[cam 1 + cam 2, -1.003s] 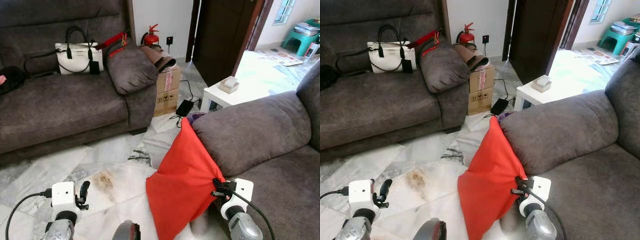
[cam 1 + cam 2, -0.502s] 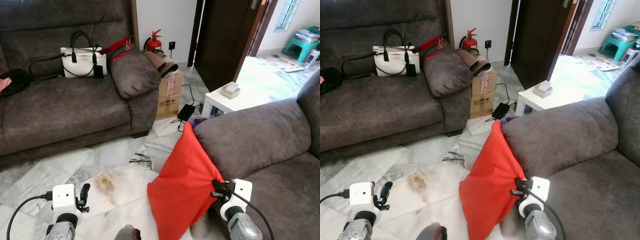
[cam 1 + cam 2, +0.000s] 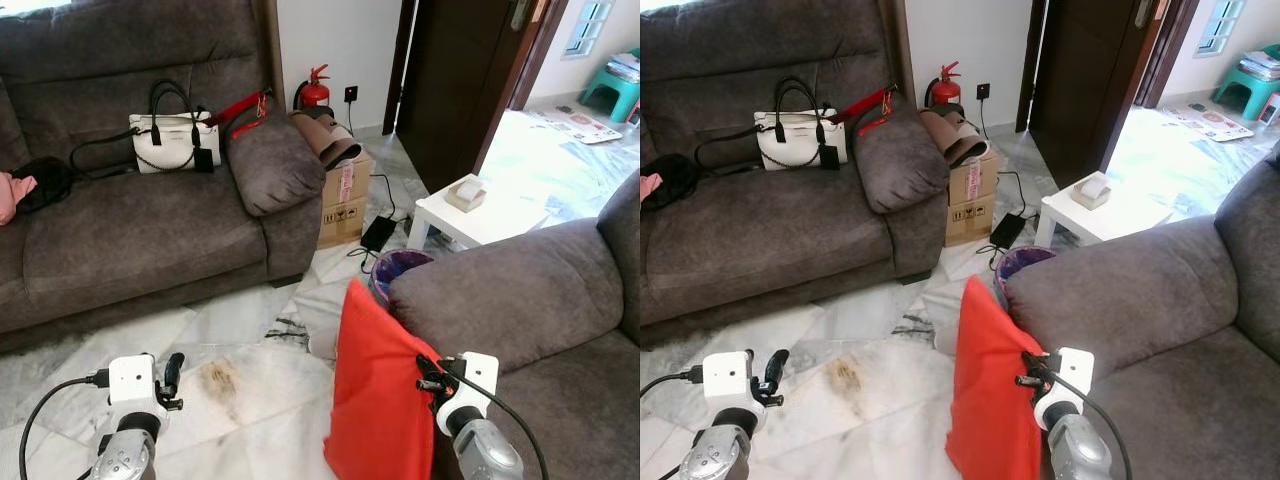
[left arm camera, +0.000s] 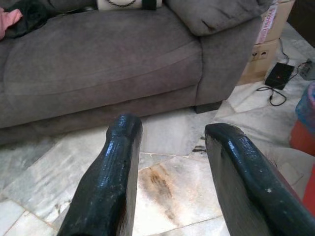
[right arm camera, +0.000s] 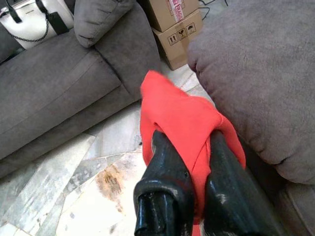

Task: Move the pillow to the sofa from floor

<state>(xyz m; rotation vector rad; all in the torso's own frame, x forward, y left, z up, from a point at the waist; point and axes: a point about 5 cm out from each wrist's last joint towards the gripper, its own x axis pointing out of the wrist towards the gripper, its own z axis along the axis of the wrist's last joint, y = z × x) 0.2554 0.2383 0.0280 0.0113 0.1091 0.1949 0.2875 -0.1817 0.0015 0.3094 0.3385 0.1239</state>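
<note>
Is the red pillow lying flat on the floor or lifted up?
Lifted up. The red pillow hangs on edge beside the sofa arm, pinched between the right gripper's fingers. Its bottom edge is cut off, so floor contact cannot be told.

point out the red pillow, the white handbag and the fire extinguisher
red pillow [image 3: 380,390], left eye view, middle of its red face, beside the right tool [image 3: 428,378]
white handbag [image 3: 172,142], left eye view, centre of its front panel
fire extinguisher [image 3: 314,93], left eye view, upper part of the red cylinder
</note>
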